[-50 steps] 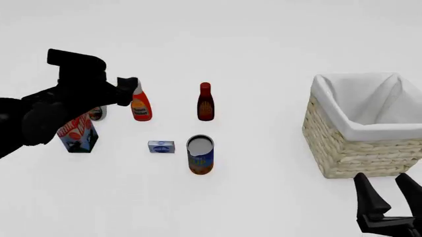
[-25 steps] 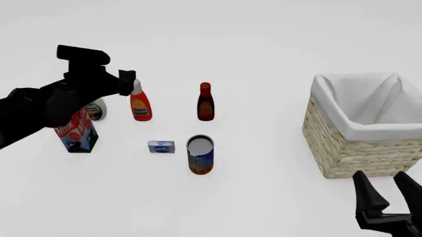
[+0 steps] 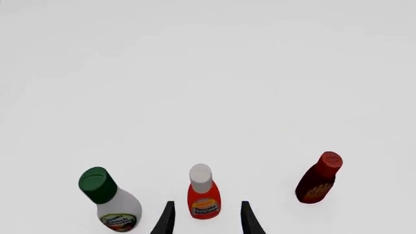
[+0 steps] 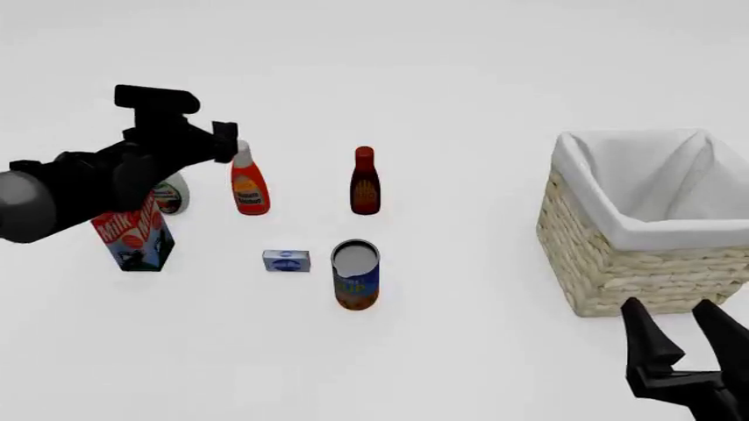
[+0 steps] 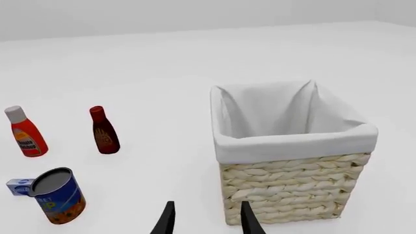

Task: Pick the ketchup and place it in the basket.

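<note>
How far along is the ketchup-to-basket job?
Nothing placed yet: the ketchup stands on the table, and the basket shows only its lining. In hand: the left gripper, jaws open, is lined up on the bottle. Left: grasp, carry, drop.

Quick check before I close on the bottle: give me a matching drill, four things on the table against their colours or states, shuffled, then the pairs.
Things:
1. ketchup
2. basket
3. can
4. left gripper

States:
A. woven straw, white cloth lining
B. open, fingers either side of a bottle
C. upright, orange-red, pale cap
D. upright, grey top, blue and orange label

Pairs: 1-C, 2-A, 3-D, 4-B
</note>
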